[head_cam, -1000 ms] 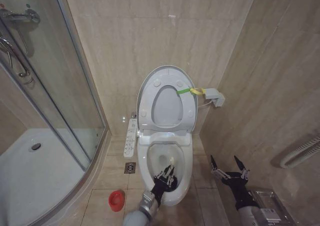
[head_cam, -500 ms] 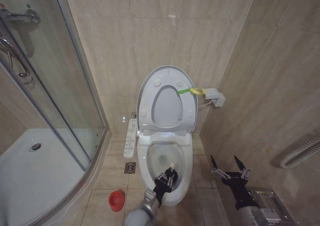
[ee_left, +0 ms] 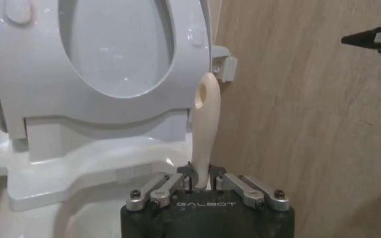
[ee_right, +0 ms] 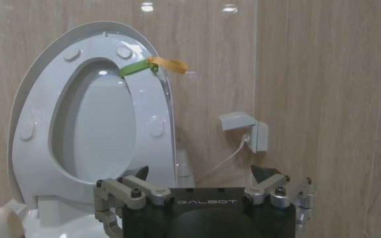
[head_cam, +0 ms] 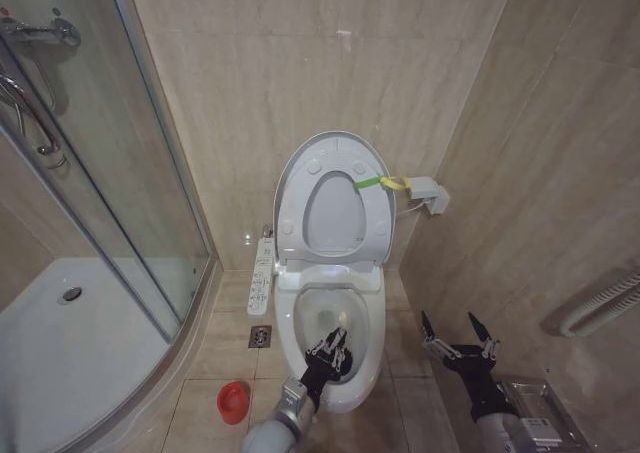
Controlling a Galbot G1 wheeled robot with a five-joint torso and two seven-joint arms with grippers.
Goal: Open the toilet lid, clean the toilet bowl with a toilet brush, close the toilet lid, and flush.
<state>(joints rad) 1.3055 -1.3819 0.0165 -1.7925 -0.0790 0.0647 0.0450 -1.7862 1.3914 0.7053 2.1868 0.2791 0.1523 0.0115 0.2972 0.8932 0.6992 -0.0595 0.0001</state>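
Since a moment ago the left tool (head_cam: pixel 330 351) has slid slightly back toward the near left of the bowl (head_cam: pixel 362 325), after sitting a touch further right half a second before; nothing else has shifted. It hangs over the open bowl, pressed together on the brush (ee_left: pixel 205 124), whose thin cream handle rises straight up out of the pinch and ends in a flat tip with a hanging hole. The dark head lies below the tool, down in the bowl, and I cannot tell how it meets the ceramic. Just beyond the tool the lid (head_cam: pixel 296 172) stands upright against the wall with the seat raised inside it, a yellow-green strap (head_cam: pixel 381 182) at its far edge. So opening looks done and scrubbing looks under way; closing the lid and flushing remain, and likely returning the brush to the red cup (head_cam: pixel 232 400), which sits on the floor on the tool's left. The right tool (head_cam: pixel 457 333) waits spread wide, beside the bowl on the right, holding nothing.
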